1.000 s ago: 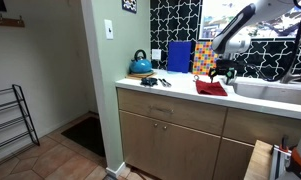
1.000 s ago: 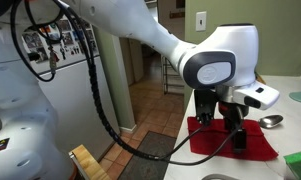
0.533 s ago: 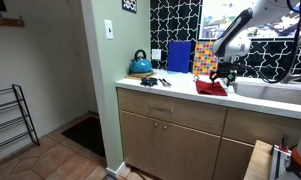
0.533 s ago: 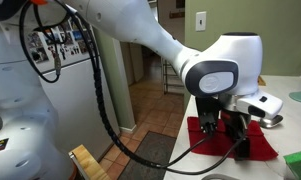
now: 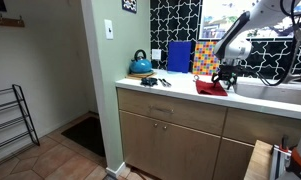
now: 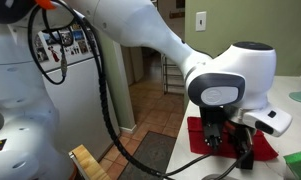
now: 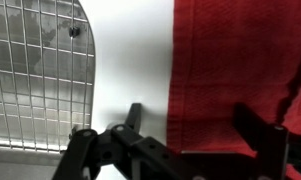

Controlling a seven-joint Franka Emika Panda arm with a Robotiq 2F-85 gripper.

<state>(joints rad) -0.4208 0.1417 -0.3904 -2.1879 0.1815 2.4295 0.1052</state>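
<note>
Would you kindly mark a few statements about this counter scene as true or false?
The cloth under the gripper is red. True.
The jaws are shut tight. False: they stand wide apart.
The kettle on the counter is yellow. False: it is blue.
A wire rack shows in the wrist view. True.

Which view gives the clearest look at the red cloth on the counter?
The wrist view: the cloth fills its right half, with the weave and the straight left edge plain to see. In exterior view 1 it is only a small red patch, distant; in exterior view 2 it is larger but partly hidden by the tool.
</note>
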